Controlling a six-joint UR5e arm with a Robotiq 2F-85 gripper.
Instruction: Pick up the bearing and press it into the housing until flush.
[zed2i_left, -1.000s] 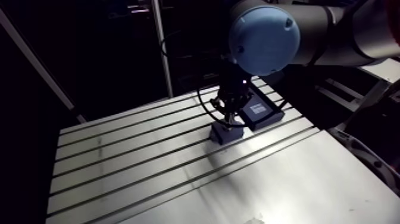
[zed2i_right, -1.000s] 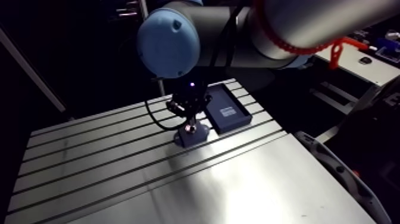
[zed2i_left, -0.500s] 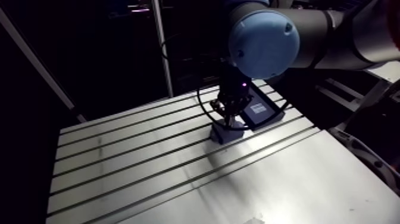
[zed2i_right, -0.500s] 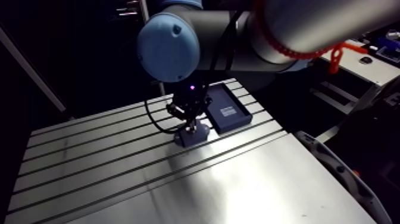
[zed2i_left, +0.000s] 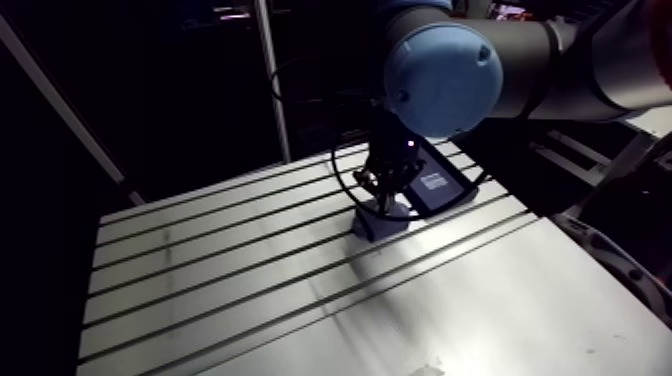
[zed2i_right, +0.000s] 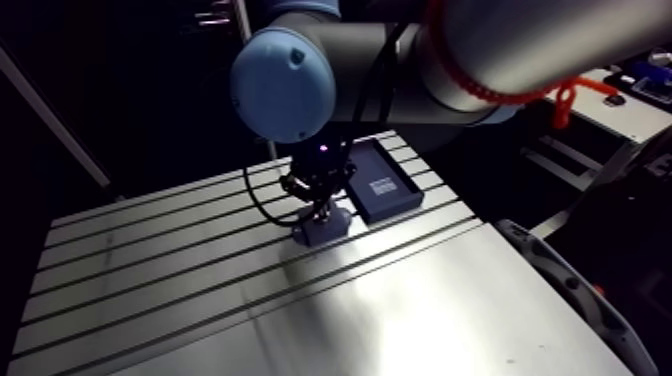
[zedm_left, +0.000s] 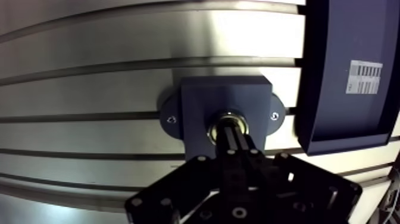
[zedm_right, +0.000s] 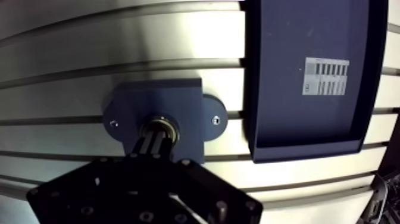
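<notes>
A dark blue housing with two screwed ears lies flat on the slotted table. A metal bearing sits in its central bore, showing only as a bright ring. My gripper stands straight above it, shut, fingers pressed together, with their tips on the middle of the bearing. The fingers hide the bearing's centre, so I cannot tell how deep it sits. In the arm view the gripper comes down onto the housing near the table's far right.
A dark blue shallow tray with a white barcode label lies right beside the housing, a narrow gap between them. In the arm view the tray is behind the housing. Slots run across the table.
The wrist has sunk slightly toward the housing. Housing and tray have not moved.
</notes>
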